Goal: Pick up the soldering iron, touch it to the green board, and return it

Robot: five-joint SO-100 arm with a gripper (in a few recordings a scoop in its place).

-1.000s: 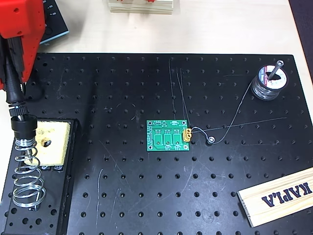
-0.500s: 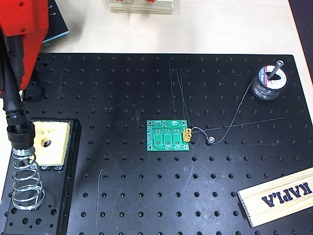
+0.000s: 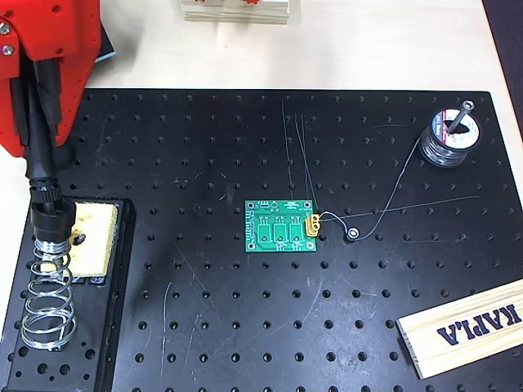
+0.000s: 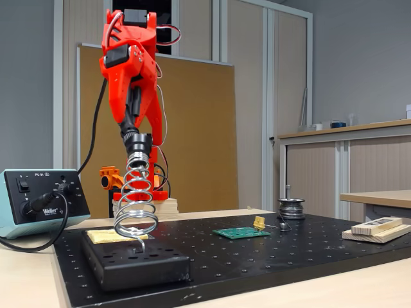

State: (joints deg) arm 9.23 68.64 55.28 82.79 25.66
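At the left end of the black perforated board (image 3: 245, 327) we have the soldering iron (image 3: 42, 175) clamped in our red gripper (image 4: 133, 109), its black handle held steeply with the collar sitting at the mouth of the coiled spring stand (image 4: 136, 202), so the metal tip is somewhere down inside the coil. The green board (image 3: 282, 227) lies flat near the middle of the perforated board, well apart from the iron, with its yellow connector (image 3: 312, 223) on the right edge as the overhead view shows it. From how things lie we cannot tell whether the touch on the green board is done; the iron is at its stand, so we judge this to be either the very start of the lift or the final step of seating it back, with only a release left in the latter case. Several things are hard to read: our fingertips are buried under the red housing in the overhead view, the iron's tip is hidden by the coil, and the yellow sponge (image 3: 88, 241) is partly covered by the iron's collar. The wire from the solder spool (image 3: 448, 140) near the connector is too thin to follow surely.
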